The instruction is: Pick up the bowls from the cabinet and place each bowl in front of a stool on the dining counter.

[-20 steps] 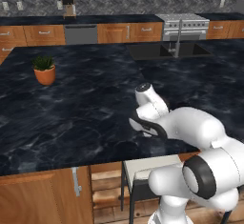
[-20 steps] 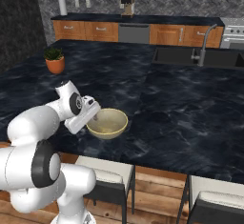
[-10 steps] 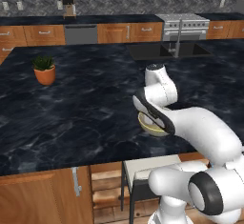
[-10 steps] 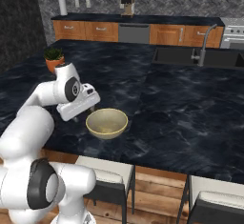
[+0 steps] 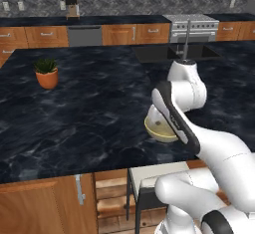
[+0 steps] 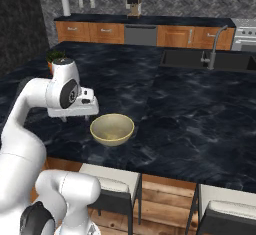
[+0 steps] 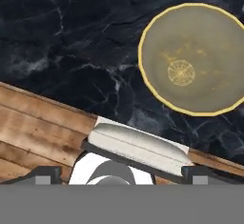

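Pale bowl (image 6: 112, 128) on black marble dining counter (image 6: 190, 124), gripper (image 6: 75, 110) released beside it

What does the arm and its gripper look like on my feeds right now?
The arm is glossy white, built of rounded segments with dark grey to black bands and round caps at the joints. The gripper has a boxy white hand block with a small dark fitting on top and two short dark fingers. No loose cables or markings are legible.
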Available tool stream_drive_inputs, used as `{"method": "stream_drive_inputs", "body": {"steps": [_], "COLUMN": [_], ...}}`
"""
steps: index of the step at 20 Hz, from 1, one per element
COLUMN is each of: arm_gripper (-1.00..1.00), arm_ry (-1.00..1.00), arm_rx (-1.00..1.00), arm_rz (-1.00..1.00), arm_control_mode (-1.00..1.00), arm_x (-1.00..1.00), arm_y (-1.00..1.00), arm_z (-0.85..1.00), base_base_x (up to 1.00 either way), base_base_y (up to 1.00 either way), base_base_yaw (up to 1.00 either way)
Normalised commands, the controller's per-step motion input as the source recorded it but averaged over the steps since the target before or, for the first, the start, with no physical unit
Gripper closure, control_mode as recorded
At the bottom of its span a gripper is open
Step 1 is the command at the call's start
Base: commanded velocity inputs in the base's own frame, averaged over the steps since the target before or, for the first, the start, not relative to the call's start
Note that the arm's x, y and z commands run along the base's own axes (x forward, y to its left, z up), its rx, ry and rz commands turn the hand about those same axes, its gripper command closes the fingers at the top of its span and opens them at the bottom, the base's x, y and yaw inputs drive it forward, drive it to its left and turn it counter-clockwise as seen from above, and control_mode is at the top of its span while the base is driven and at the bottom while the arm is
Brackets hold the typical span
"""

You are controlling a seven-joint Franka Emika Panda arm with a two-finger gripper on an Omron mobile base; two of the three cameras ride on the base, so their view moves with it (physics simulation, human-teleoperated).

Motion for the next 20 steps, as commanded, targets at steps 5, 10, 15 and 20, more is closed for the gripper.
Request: {"method": "stream_drive_inputs", "body": {"steps": [5, 10, 15, 20], "arm_gripper": [-1.00, -1.00, -1.00, -1.00], "arm_ry": [0.01, 0.04, 0.00, 0.09], "arm_rx": [0.03, 0.00, 0.05, 0.05], "arm_rz": [-0.77, -0.50, -0.13, 0.00], "arm_control_mode": [-1.00, -1.00, -1.00, -1.00], "arm_x": [-0.31, -0.49, -0.69, -0.47], "arm_y": [0.01, 0.00, -0.02, -0.09], "arm_z": [0.02, 0.10, 0.01, 0.15], "base_base_x": [0.00, 0.00, 0.00, 0.00], "base_base_y": [0.00, 0.00, 0.00, 0.00], "base_base_yaw": [0.00, 0.00, 0.00, 0.00]}}
